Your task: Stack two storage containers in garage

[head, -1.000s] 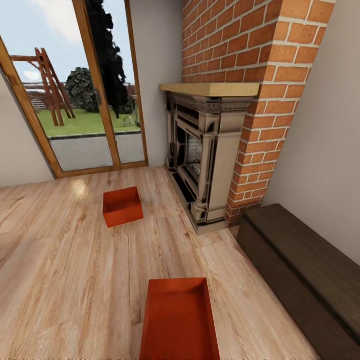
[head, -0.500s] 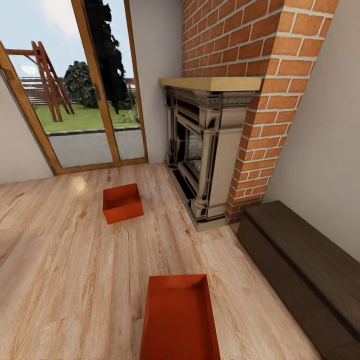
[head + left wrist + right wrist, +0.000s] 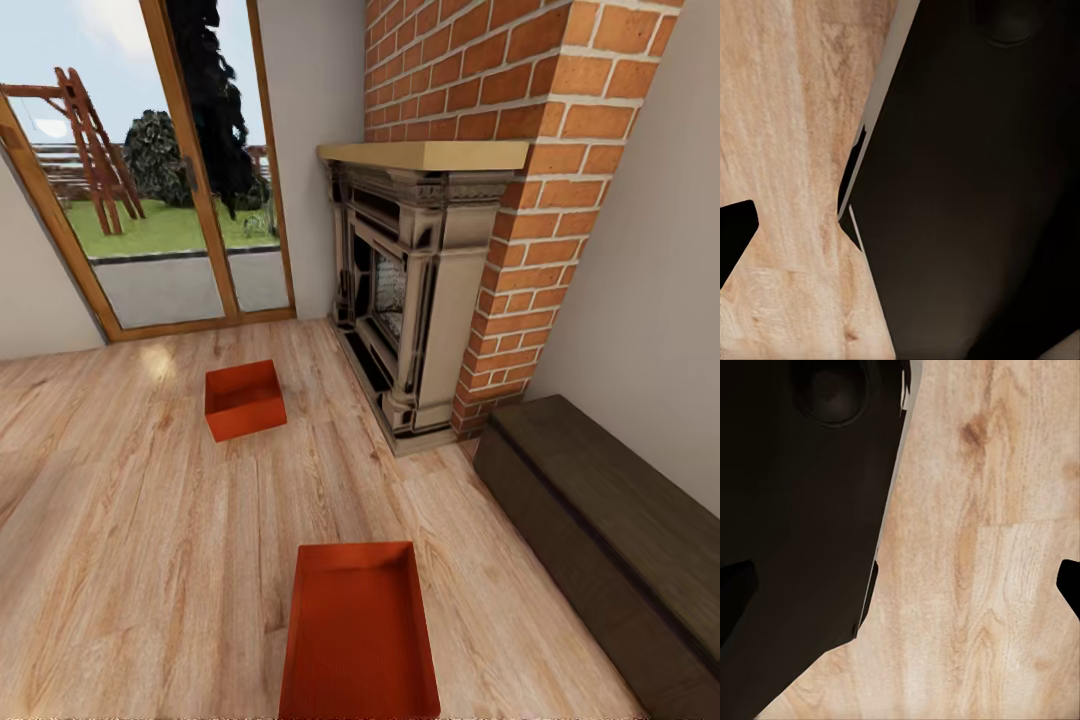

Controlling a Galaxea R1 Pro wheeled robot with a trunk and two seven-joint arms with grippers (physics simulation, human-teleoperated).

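Looking down, head view: light wood-plank flooring (image 3: 130,560), brick chimney (image 3: 520,130), mantel (image 3: 420,290), glass doors (image 3: 150,190), one dark chest (image 3: 610,540). Two storage containers: near container (image 3: 360,635) at 6 o'clock, far container (image 3: 243,398) at 10 o'clock. Wrist views: flooring beside dark robot body; claw states cannot be told.

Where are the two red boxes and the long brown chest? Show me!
near container (image 3: 358,640): head view, on its flat inside base.
far container (image 3: 243,390): head view, on its inside base.
dark brown chest (image 3: 610,520): head view, on its flat top.
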